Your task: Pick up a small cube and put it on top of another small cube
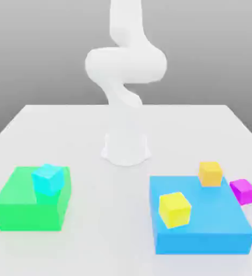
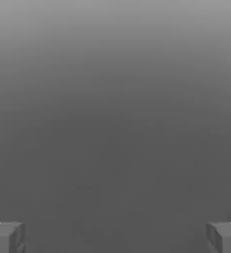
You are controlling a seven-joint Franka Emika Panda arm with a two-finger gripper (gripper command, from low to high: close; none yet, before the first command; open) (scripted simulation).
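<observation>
Resting beside blue block [image 1: 203,237], magenta cube [image 1: 243,191], gripper [image 2: 115,237] spread wide, fingertips [image 2: 6,237] cut off.

White arm [image 1: 125,70], magenta cube [image 1: 243,191] beside blue block [image 1: 203,229], yellow cube [image 1: 175,209] atop

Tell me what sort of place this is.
Likely a simulated tabletop test scene: a plain white table against a blank grey backdrop, a white robot arm, and flat-coloured blocks such as the small magenta cube and blue slab.
</observation>
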